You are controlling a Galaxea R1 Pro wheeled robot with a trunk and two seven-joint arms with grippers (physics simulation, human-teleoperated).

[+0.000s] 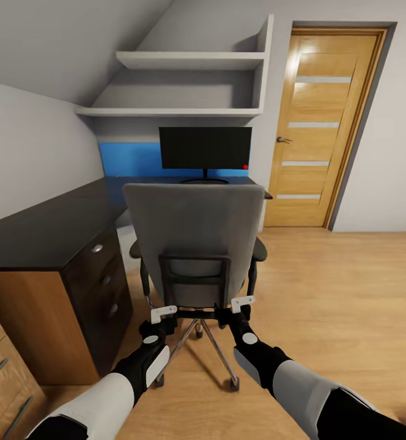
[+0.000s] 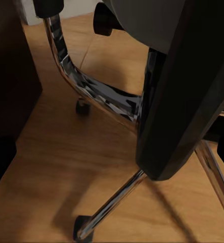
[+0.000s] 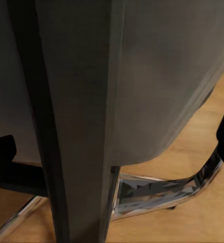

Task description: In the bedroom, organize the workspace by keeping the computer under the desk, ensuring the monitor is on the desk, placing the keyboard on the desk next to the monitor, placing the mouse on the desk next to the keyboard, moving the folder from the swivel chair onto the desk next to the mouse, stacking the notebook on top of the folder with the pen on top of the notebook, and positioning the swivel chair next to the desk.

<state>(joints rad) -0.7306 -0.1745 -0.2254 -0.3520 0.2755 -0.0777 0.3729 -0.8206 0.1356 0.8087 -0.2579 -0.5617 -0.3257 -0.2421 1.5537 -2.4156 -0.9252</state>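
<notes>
Both arms at the back of the swivel chair, table ahead.

I have the left gripper (image 1: 164, 315) and right gripper (image 1: 241, 304) low behind the grey fabric-backed swivel chair (image 1: 194, 235) with chrome legs; I cannot tell how wide either pair of fingers stands. The chair sits just near of the dark glossy table (image 1: 41, 229), with the flat black monitor (image 1: 205, 147) at the far end. On castors over smooth wood floor (image 1: 337, 305), an uneven push could spin it or knock it into the drawer unit on the left.
</notes>
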